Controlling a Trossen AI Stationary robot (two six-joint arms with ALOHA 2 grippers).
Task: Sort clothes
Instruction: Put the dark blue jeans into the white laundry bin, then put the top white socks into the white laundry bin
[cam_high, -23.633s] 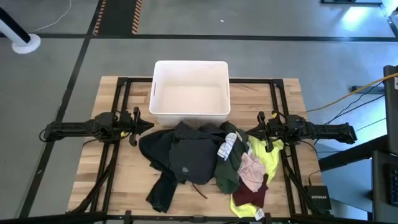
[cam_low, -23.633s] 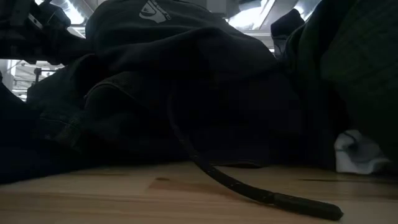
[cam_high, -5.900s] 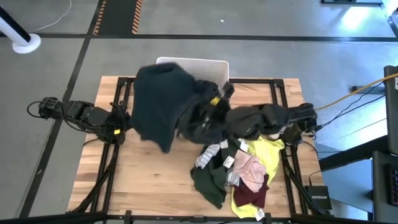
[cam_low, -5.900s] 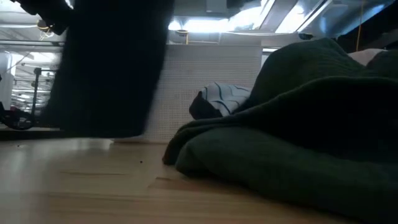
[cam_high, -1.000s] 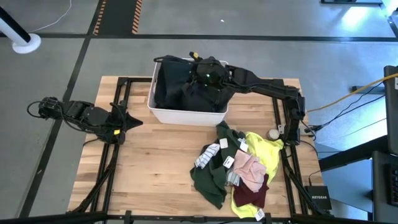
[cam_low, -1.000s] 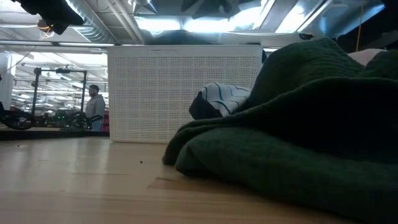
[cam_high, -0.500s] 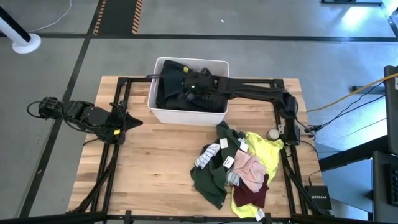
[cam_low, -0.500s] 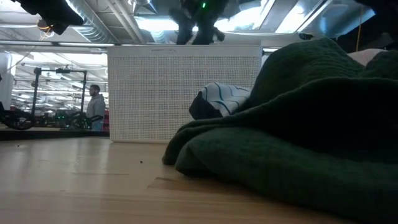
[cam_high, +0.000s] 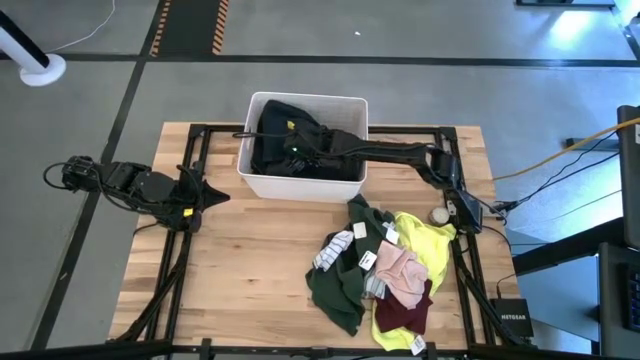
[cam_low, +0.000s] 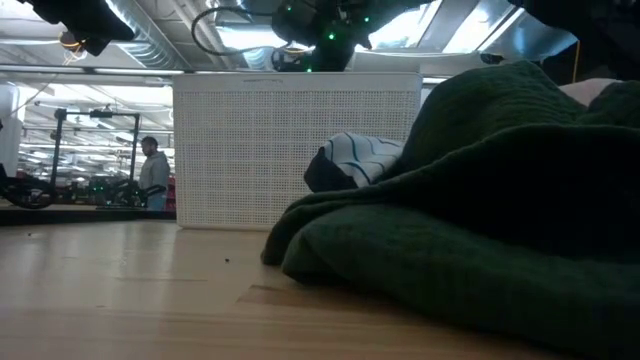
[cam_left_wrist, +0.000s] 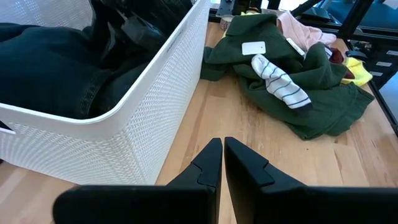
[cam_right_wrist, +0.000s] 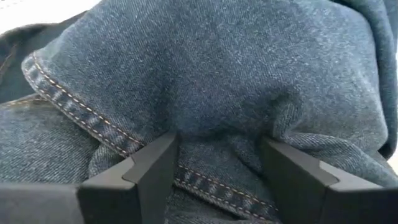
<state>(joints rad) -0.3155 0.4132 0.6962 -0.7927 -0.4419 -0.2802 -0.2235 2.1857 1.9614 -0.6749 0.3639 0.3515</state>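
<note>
Clothes are split between two places: dark denim garments (cam_high: 290, 145) lie in the white perforated plastic bin (cam_high: 305, 186) at twelve o'clock on the wooden counter (cam_high: 250, 270), while a dark green, neon yellow, pale pink and maroon fabric heap (cam_high: 385, 275) sits toward four o'clock. Right gripper (cam_right_wrist: 217, 163) is down in the bin, fingers spread wide and pressed into denim without clamping it. Left gripper (cam_left_wrist: 222, 163), pinched closed, waits at nine o'clock. If the right arm lifts, a seam could snag a finger and drag denim out.
</note>
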